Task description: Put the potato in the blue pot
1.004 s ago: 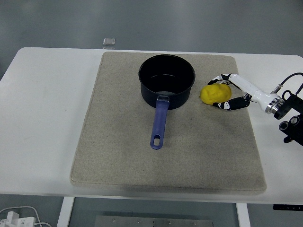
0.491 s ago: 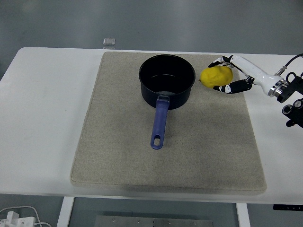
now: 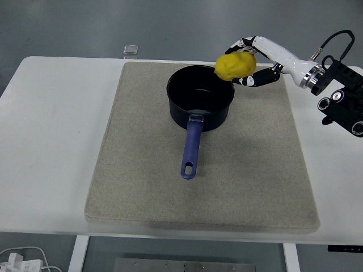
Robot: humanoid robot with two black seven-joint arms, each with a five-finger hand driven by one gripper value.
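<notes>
The right hand [image 3: 253,63], fingers curled around the yellow potato [image 3: 234,66], holds it off the mat [image 3: 142,170], raised at the far-right rim of the blue pot [image 3: 199,96] on the worktop [image 3: 51,124]. Grasp and lift appear complete; what is left is to carry the potato over the pot's opening and let it go inside.

Right hand [image 3: 258,59] — white shell, black finger joints w/ black tips; silver wrist ring, black forearm, looped black cable behind wrist.
</notes>
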